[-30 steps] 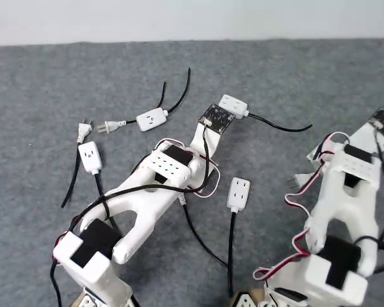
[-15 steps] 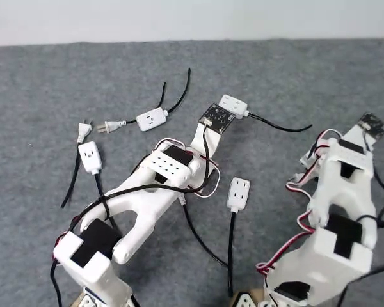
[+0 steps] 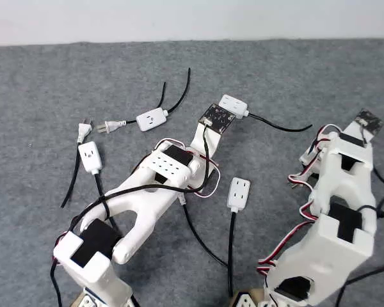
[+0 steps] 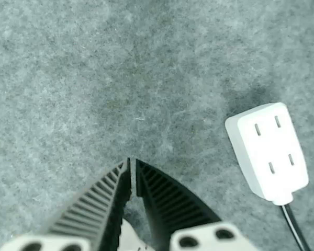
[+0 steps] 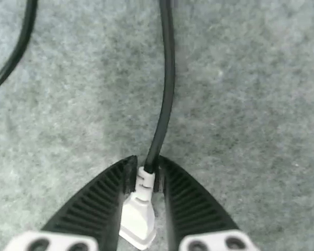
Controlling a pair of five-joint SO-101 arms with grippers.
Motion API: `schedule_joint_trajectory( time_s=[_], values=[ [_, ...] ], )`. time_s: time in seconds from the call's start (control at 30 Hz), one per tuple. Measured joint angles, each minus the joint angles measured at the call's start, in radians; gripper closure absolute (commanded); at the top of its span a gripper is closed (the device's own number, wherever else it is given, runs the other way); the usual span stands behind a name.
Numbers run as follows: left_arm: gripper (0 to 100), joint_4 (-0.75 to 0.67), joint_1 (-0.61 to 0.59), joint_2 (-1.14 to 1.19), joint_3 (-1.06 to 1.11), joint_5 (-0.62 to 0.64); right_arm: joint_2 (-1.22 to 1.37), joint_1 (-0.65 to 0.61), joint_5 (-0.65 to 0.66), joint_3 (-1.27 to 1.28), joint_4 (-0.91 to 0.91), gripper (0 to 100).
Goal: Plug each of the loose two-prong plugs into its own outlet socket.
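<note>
My right gripper (image 5: 145, 163) is shut on a white two-prong plug (image 5: 138, 219), whose black cord (image 5: 165, 78) runs away over the carpet. In the high view the right arm (image 3: 342, 185) stands at the right edge. My left gripper (image 4: 131, 164) is shut on nothing, just above the carpet beside a white outlet socket (image 4: 267, 151), which is the centre socket. More sockets lie at far centre, far left (image 3: 89, 157) and back (image 3: 152, 118). Two loose plugs (image 3: 84, 131) (image 3: 109, 126) lie at the far left.
Black cords trail over the grey carpet (image 3: 294, 77), one curving right from the far-centre socket (image 3: 281, 126). The left arm (image 3: 147, 198) stretches diagonally across the middle. Open carpet lies at the back and far right.
The right arm has come down and swung a little left; the plug seen on the carpet at its left side is now mostly hidden there. The left arm has stayed put.
</note>
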Motion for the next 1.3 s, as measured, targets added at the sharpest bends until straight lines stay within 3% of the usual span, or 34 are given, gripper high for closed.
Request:
schedule_joint_trajectory(
  time_s=[0.27, 0.57, 0.9, 1.3],
  values=[
    [99, 0.000, 0.000, 0.000, 0.000, 0.000, 0.000, -0.023, 0.021, -0.009, 0.046, 84.2],
    [98, 0.000, 0.000, 0.006, 0.000, 0.000, 0.000, -0.046, 0.097, -0.123, 0.190, 89.7],
    [98, 0.000, 0.000, 0.006, 0.000, 0.000, 0.110, -0.038, 0.087, -0.167, 0.198, 90.2],
    [98, 0.000, 0.000, 0.006, 0.000, 0.000, 0.144, -0.012, 0.043, -0.302, 0.350, 89.8]
  ],
)
